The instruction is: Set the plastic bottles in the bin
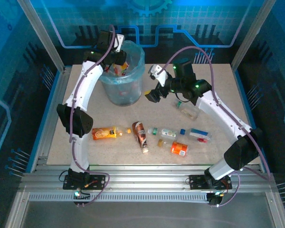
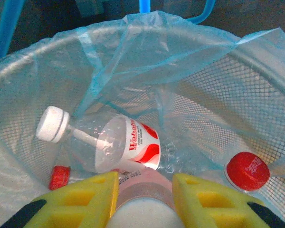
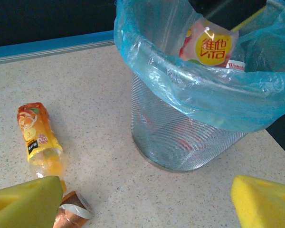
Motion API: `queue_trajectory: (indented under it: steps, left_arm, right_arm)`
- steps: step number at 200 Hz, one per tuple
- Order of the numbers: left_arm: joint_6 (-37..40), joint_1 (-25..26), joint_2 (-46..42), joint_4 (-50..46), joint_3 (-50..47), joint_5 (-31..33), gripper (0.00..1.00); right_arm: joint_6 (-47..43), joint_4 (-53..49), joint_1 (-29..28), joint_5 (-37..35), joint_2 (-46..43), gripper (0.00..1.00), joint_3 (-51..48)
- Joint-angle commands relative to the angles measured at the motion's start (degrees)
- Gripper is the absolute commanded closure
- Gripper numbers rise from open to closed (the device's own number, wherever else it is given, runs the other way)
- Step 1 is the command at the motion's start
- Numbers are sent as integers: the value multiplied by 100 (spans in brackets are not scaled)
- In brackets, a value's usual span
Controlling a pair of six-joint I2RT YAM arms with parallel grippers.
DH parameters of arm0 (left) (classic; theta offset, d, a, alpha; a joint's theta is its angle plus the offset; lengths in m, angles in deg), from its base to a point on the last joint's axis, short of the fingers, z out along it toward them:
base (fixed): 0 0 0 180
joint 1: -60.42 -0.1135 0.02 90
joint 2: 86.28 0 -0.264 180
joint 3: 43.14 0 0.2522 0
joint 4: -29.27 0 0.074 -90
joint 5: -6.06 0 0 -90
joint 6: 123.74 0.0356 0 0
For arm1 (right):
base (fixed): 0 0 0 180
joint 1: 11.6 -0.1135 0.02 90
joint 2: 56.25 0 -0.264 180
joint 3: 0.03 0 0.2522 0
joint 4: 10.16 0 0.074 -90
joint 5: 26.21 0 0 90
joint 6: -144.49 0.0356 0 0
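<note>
1. Grip: the left end effector [image 2: 145,178] is clamped on a held bottle [image 3: 209,45], its yellow fingers [image 2: 92,199] pressing either side of the pinkish body.
2. Key relation: the held bottle hangs directly over the mouth of the bin [image 3: 180,137]. Its long axis is steeply upright and its lower end is already inside the rim, so the bin lies straight below the grip. My judgement is that letting go is all the next move needs.
3. Inside the bin: a white-capped bottle [image 2: 114,142] with a red-and-white label lies on its side, with a red cap [image 2: 247,171] to the right of it.
4. Other arm: the right end effector [image 3: 145,190] has its fingers wide apart and holds nothing. It hovers over the desk [image 1: 218,80] just beside the bin.
5. Left to do: an orange bottle [image 1: 104,133], a brown bottle [image 1: 140,135] and several others lie on their sides in a loose row on the desk. The two named ones sit between the arms, and most of the others are nearer the right arm.
6. Materials: the bin is fine wire mesh lined with a thin, crinkled, translucent blue bag [image 2: 147,52]. The bottles are light, smooth and round, so they are likely to roll. The desk is a speckled, matte surface
</note>
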Motion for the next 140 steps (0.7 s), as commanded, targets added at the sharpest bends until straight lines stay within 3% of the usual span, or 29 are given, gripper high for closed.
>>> queue_trajectory:
  steps: [1, 54, 91, 118, 140]
  left_arm:
    - [-25, -141, 221, -160, -566, -112, 100]
    - [195, -217, 221, 323, -1279, -231, 100]
    - [629, -225, 0, 1321, -2328, -222, 100]
    - [945, -225, 123, 1261, -2285, -176, 100]
    - [947, -225, 242, 1011, -1964, -400, 93]
  right_arm:
    - [-105, -112, -56, -75, 116, 8, 180]
    - [-132, -146, -53, -94, 154, 8, 180]
    - [-131, -147, -68, -125, 167, 8, 133]
    - [-112, -192, -96, -153, 221, 8, 223]
    - [-152, -270, -150, -170, 293, 9, 378]
